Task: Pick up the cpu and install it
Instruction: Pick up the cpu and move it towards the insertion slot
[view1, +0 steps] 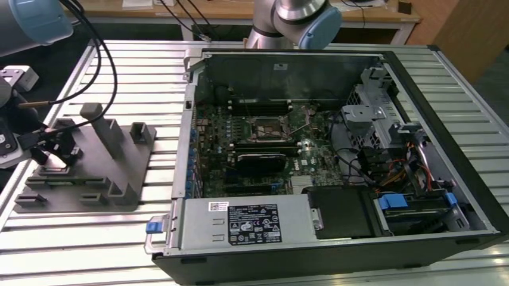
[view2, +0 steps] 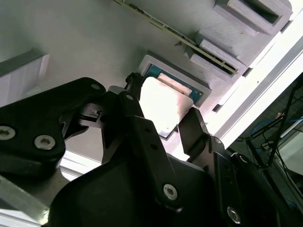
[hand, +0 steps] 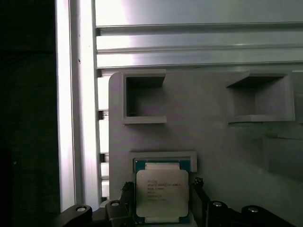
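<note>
The cpu (hand: 162, 194) is a flat silvery square with a teal edge, lying in a shallow framed recess of the grey holder block (hand: 213, 151). My gripper (hand: 162, 185) straddles it, and in both wrist views a black finger rests against each side of the chip (view2: 163, 106). In the exterior view the gripper (view1: 54, 156) is low over the holder block (view1: 95, 179) at that view's left. The black-framed motherboard socket (view1: 265, 126) sits inside the open computer case (view1: 445, 107), far from the gripper.
The holder block carries upright posts (view1: 99, 128) and several empty pockets (hand: 142, 99). Everything rests on a slatted aluminium table (view1: 143, 65). Cables (view1: 107, 53) hang at the exterior view's left. The case also holds a power supply (view1: 247, 223) and drive bays.
</note>
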Motion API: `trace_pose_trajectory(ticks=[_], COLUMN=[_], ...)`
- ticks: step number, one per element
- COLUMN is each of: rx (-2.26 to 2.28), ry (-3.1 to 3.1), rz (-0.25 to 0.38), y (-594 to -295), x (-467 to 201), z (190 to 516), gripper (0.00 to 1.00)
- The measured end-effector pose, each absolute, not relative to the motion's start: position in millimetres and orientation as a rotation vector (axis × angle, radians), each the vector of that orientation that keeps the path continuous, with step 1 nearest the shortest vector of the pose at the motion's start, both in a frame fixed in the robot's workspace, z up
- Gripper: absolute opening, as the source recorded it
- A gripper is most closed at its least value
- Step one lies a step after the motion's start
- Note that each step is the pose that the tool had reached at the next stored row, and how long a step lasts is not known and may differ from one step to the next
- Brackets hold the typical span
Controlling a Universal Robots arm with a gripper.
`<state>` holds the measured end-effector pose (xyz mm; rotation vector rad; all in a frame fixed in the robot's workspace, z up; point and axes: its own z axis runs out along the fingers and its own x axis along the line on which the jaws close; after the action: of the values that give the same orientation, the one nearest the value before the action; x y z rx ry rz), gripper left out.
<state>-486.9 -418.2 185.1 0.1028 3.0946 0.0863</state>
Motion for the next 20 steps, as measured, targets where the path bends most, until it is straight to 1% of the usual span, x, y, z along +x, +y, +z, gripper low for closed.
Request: trace_pose_trajectory(ticks=[20], rx=[0.103], ry=[3.095], rz=[0.091], y=[-416.6], x=[-487.0], z=[181.1], gripper=[0.59])
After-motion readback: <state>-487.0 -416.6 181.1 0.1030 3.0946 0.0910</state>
